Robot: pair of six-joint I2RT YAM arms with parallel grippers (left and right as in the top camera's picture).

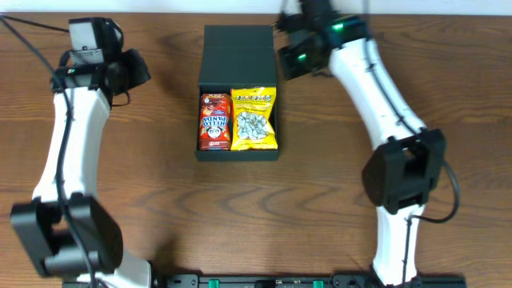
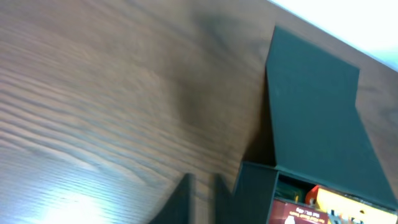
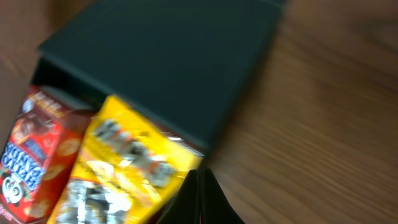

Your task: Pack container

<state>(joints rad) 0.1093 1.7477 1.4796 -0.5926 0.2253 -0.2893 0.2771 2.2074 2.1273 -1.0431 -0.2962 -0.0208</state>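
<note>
The dark container (image 1: 238, 155) lies in the table's middle, its flap lid (image 1: 238, 52) folded open toward the back. Inside sit a red snack packet (image 1: 214, 122) on the left and a yellow snack packet (image 1: 254, 120) on the right. My left gripper (image 1: 136, 68) hovers left of the lid; in the left wrist view its fingers (image 2: 202, 199) are slightly apart and empty, near the container's left wall (image 2: 252, 193). My right gripper (image 1: 290, 50) is at the lid's right edge; in the right wrist view its fingers (image 3: 199, 186) are shut and empty beside the yellow packet (image 3: 118, 168).
Brown wooden table (image 1: 144, 176) all around the container. A white wall edge shows at the back in the left wrist view (image 2: 348, 25). Both arm bases stand at the table's front edge.
</note>
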